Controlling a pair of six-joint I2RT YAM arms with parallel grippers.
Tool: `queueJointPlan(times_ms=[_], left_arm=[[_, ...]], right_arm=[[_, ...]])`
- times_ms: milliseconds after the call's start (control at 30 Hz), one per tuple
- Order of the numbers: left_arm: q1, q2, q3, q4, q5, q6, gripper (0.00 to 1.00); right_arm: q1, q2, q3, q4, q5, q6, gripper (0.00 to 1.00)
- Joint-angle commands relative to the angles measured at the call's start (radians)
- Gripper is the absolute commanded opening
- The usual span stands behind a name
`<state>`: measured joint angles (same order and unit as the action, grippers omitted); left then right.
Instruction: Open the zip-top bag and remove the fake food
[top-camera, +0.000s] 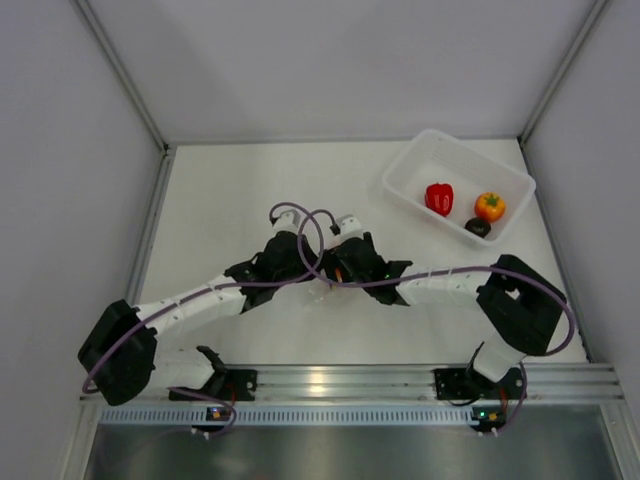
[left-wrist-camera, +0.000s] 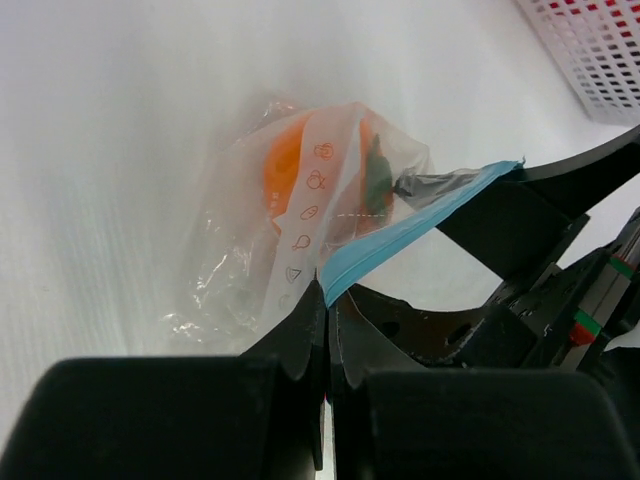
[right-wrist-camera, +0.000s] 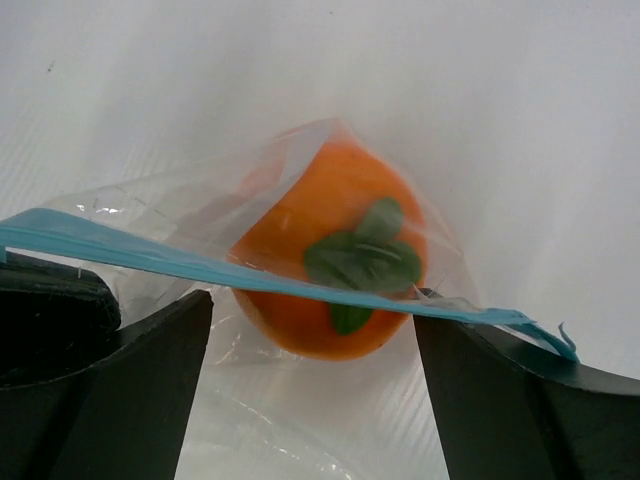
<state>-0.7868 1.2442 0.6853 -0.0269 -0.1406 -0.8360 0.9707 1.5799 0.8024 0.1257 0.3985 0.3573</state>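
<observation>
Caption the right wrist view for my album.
Orange toy fruit inside the clear bag, behind its blue zip strip.

Top cam overhead from rear, facing down; L+R wrist cams v. close, both on zip-top bag (left-wrist-camera: 290, 230)

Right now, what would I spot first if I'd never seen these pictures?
The bright orange round toy fruit with a green leafy top, inside the clear crinkly plastic bag with a light-blue zip strip mid-table. The left pincer pinches that strip. At the far right, a white translucent rectangular tray holds a red toy pepper.
</observation>
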Motion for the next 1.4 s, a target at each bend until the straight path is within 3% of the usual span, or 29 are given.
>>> queueJointPlan(times_ms=[0,333,533,833,967,1167,1367], left_arm=[[-0.015,0.029,0.005,0.073,0.081,0.002,0.0],[-0.015,0.044,-0.02,0.093,0.099,0.009,0.0],[-0.012,0.026,-0.044,0.093,0.082,0.012,0.0],[0.003,-0.012,-0.066,0.093,0.055,0.005,0.0],[0.006,-0.015,-0.073,0.093,0.053,0.005,0.0],[0.009,-0.04,-0.086,0.091,0.01,-0.008,0.0],[0.009,-0.098,-0.112,0.091,-0.083,-0.046,0.0]], right_arm=[[-0.038,0.072,0.147,0.022,-0.084,-0.107,0.84],[-0.127,0.278,0.314,-0.024,-0.133,-0.133,0.85],[-0.145,0.321,0.365,-0.046,-0.159,-0.141,0.83],[-0.175,0.413,0.426,-0.081,-0.21,-0.13,0.89],[-0.175,0.397,0.417,-0.06,-0.208,-0.12,0.85],[-0.173,0.284,0.35,-0.023,-0.205,-0.097,0.66],[-0.141,0.143,0.281,-0.096,-0.176,-0.034,0.64]])
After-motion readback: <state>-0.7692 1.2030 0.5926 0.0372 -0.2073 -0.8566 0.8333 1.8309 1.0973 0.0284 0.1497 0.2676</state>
